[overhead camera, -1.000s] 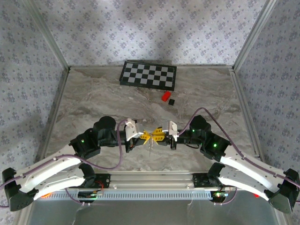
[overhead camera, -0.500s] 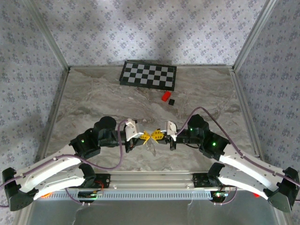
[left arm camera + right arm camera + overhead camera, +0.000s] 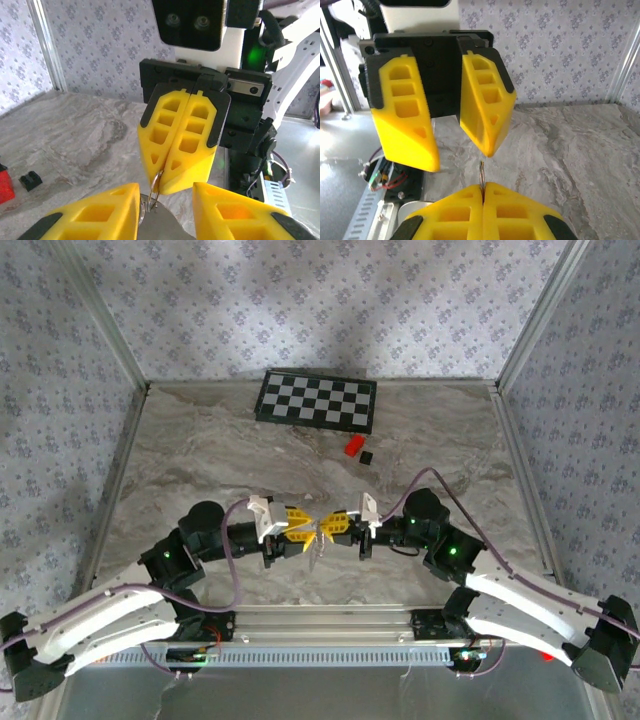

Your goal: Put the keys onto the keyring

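**A:** What sits closest?

**B:** The white left arm (image 3: 100, 615) and white right arm (image 3: 520, 598) reach in from the near edge of the grey veined marble table (image 3: 200, 460). They meet high over its front strip. The left gripper (image 3: 296, 523) has its yellow fingers (image 3: 100, 215) standing apart, pinching nothing. The right gripper (image 3: 336, 524) faces it, tips almost touching. Its fingers are pressed together and clamped on the thin dark-silver wire keyring (image 3: 156, 184), which is held off the surface.

**A:** And the key?

**B:** A small pale silvery flat key (image 3: 161, 227) hangs at the ring, down between the left fingers. I cannot tell whether it touches them.

**A:** Beyond that?

**B:** Bare marble runs across the middle. Farther back, right of centre, a small red block (image 3: 353, 446) and a small black cube (image 3: 367, 456) sit just beside each other, well apart from the grippers. Behind them a black-and-white checkerboard panel (image 3: 317, 400) lies flat near the back.

**A:** Edges?

**B:** Pale flower-patterned walls (image 3: 320, 300) close the back and both sides, with aluminium rails (image 3: 114, 480) along the table's side edges. Open marble lies to the outside of each arm and ahead of the grippers up to the blocks.
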Robot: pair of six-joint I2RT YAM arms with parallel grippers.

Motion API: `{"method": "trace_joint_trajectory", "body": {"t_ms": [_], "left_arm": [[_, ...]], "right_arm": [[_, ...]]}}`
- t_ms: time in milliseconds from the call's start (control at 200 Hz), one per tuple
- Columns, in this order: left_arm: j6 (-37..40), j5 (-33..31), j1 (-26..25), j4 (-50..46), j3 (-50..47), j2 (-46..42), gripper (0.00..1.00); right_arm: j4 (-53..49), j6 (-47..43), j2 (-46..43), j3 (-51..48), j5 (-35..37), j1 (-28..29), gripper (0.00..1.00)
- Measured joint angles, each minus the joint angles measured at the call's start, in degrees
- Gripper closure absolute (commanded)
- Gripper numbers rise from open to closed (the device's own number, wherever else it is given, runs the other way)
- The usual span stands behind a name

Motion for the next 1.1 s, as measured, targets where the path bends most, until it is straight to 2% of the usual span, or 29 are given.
{"method": "trace_joint_trajectory", "body": {"t_ms": [225, 545, 895, 1099], "left_arm": [[-0.7, -0.66, 0.0, 1.99, -0.02, -0.5, 0.63], [-1.01, 0.61, 0.0, 2.32, -0.02, -0.37, 0.61], [-1.95, 3.37, 0.0, 2.99, 0.0, 1.77, 0.75], [-2.21, 3.96, 0.0, 3.37, 0.0, 1.86, 0.78]], "right_arm": [[8.44, 5.11, -0.74, -3.41, -0.5, -1.11, 1.0], [17.94, 7.32, -1.38, -6.93, -4.24, -1.11, 1.0], [21.66, 7.72, -1.27, -7.23, -6.14, -1.11, 1.0], [21.68, 7.72, -0.83, -7.23, -6.34, -1.11, 1.0]]}}
